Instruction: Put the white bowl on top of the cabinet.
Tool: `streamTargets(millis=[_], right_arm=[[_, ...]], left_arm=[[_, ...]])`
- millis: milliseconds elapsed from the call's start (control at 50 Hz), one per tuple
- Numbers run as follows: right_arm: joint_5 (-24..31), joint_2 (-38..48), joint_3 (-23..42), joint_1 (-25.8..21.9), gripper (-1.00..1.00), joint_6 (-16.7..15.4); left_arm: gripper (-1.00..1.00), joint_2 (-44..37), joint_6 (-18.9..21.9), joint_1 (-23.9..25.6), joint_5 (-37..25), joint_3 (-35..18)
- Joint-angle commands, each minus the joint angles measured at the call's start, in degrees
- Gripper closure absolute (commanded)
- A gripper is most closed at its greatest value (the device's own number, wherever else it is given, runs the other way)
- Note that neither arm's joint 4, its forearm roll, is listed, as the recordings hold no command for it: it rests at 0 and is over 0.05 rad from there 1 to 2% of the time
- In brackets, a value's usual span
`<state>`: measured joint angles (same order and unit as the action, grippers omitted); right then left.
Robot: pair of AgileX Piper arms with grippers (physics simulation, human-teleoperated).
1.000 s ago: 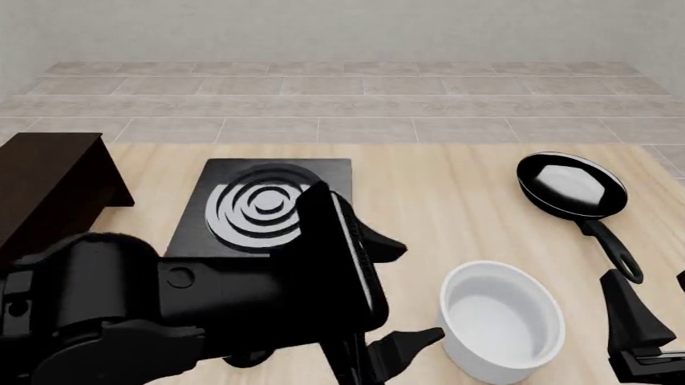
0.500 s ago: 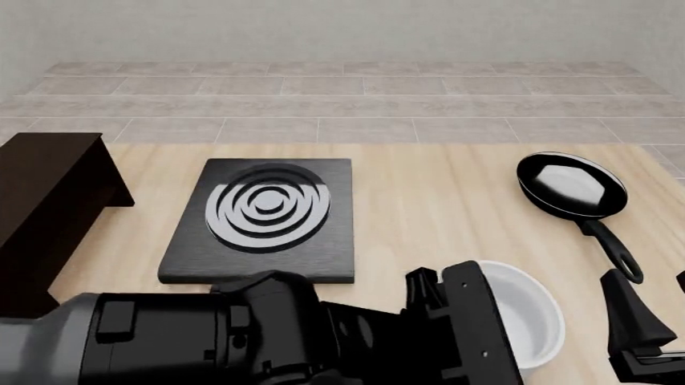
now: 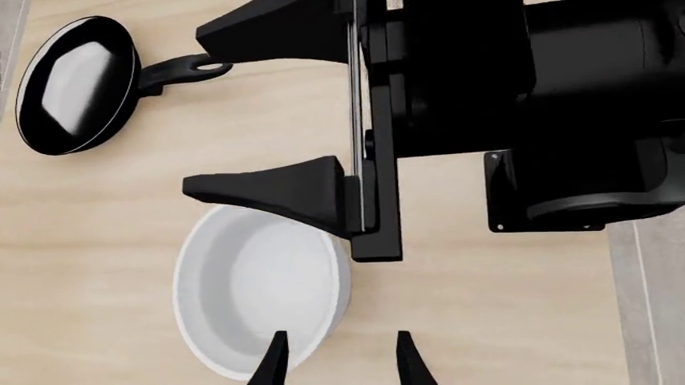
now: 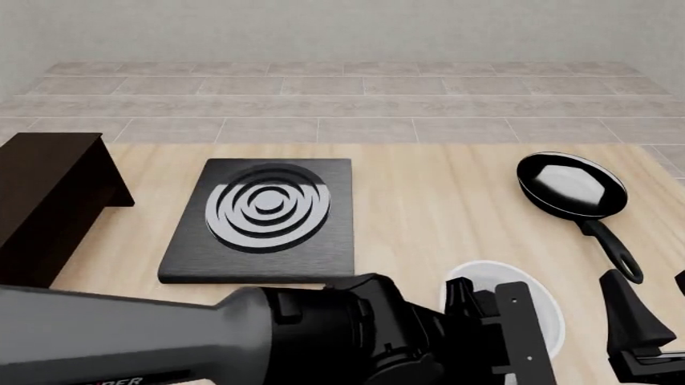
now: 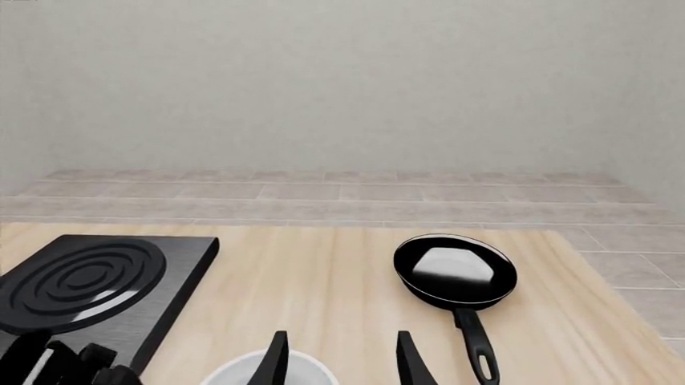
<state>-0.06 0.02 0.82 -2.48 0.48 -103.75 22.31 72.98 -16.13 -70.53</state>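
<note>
Left gripper: fingers held spread, one over the white bowl rim.
Right gripper: spread, bowl off to its left.
Cabinet: seen only in front view.

A simulated kitchen set-up, plainly rendered: a pale wooden table carries a flat black stove slab with silver rings; a black frying pan and a white bowl lie near; a dark cabinet stands left; beige tiled floor and blank wall behind.
</note>
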Motion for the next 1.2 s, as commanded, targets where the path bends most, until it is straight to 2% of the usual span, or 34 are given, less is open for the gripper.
streamTargets(millis=[20,80,320,660,1200], right_arm=[[0.3,0.0,0.3,0.0,-1.0,0.5],[0.1,0.0,0.3,-0.1,-1.0,0.6],[0.1,0.0,0.2,0.0,-1.0,1.3],[0.0,0.0,-0.3,-0.4,-1.0,1.3],[0.1,0.0,0.0,-0.4,-1.0,1.8]], left_arm=[[-1.0,-6.1,3.8,-2.6,-1.2,-4.2],[-1.0,-7.2,2.3,-1.8,-2.0,-5.6],[-1.0,-11.0,3.5,-2.9,-2.2,-8.1],[-1.0,-15.8,4.6,-3.8,-2.1,-9.7],[-1.0,-20.5,2.4,-2.6,-3.4,-10.3]])
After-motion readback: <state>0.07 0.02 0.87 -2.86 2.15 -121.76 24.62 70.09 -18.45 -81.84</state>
